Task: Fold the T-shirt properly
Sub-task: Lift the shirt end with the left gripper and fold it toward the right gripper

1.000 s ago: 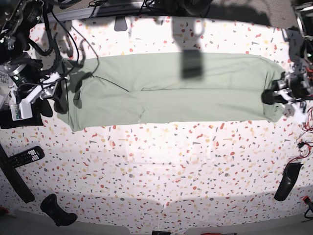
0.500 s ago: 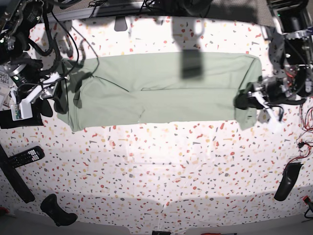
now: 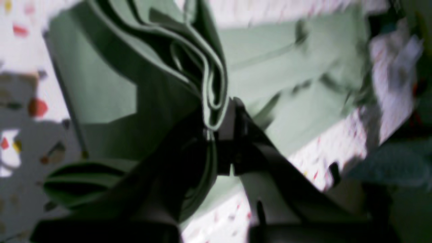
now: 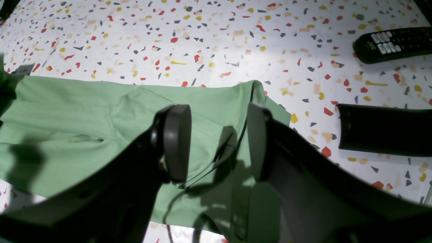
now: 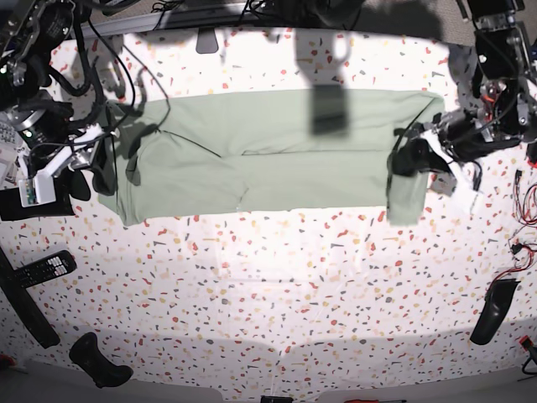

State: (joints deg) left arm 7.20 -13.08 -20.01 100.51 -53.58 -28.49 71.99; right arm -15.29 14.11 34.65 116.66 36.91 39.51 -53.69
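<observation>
The left gripper (image 5: pixel 409 159) is pinched tight on a bunched end of the T-shirt (image 5: pixel 277 155), holding that edge lifted off the speckled table (image 5: pixel 277 294) so a flap hangs down. The right gripper (image 4: pixel 217 145) hovers spread over the shirt's other end. A black remote (image 4: pixel 391 44) lies nearby.

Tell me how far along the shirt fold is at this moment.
Done: the T-shirt lies as a long band, sides apparently folded in. In hand: the left pincer is shut on one end, lifted and bunched. The right pincer hangs open over the other end. Left: laying that end across and squaring the stack.
</observation>
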